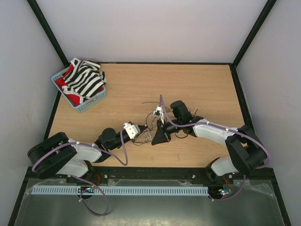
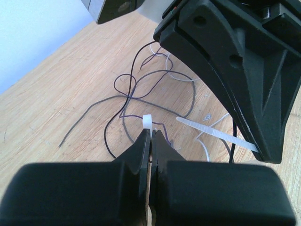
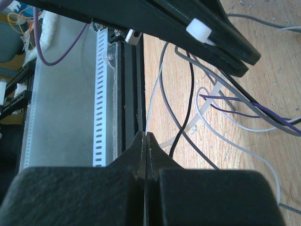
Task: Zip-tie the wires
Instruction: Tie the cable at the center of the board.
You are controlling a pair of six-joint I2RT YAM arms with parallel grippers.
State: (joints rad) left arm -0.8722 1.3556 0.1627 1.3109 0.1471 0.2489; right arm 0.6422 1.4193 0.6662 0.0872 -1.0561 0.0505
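Closest in the overhead view: perforated strip (image 1: pixel 141 190) along the near edge, both arm bases just behind it. Further in, on the wooden table (image 1: pixel 141 84), left gripper (image 1: pixel 146 126) and right gripper (image 1: pixel 155 140) close together near the middle, tips just beside each other. Around and beneath them, wires (image 1: pixel 148 125) in a loose, thin tangle, spreading a little toward the far side. Off in the far left corner, blue basket (image 1: pixel 91 104) with striped cloth (image 1: pixel 87 80) heaped in it over something red.

From the left wrist: nearest, left gripper (image 2: pixel 151 134) clenched, jaws pressed flat together, pinching the white head of the zip tie (image 2: pixel 146 122) right at the tips. Beyond the head, wires (image 2: pixel 136 84) looping dark, purple and pale across bare wood. To the right, pale ribbed strap (image 2: pixel 216 134) slanting down to the point of the right gripper (image 2: pixel 268 153), looming tilted over the tangle. Cannot follow the strap back to the head.

From the right wrist: nearest, right gripper (image 3: pixel 146 139) squeezed tight, no gap between the jaws. Pale strap (image 3: pixel 169 139) reaching right up to its tips; cannot tell whether pinched there or only lying under them. Above, left fingers (image 3: pixel 225 44) crossing the top of the view, the tie's white head on them. Wires (image 3: pixel 225 108) fanning across the wood to the right, grey, black and purple. To the left, table edge and perforated strip (image 3: pixel 101 94).
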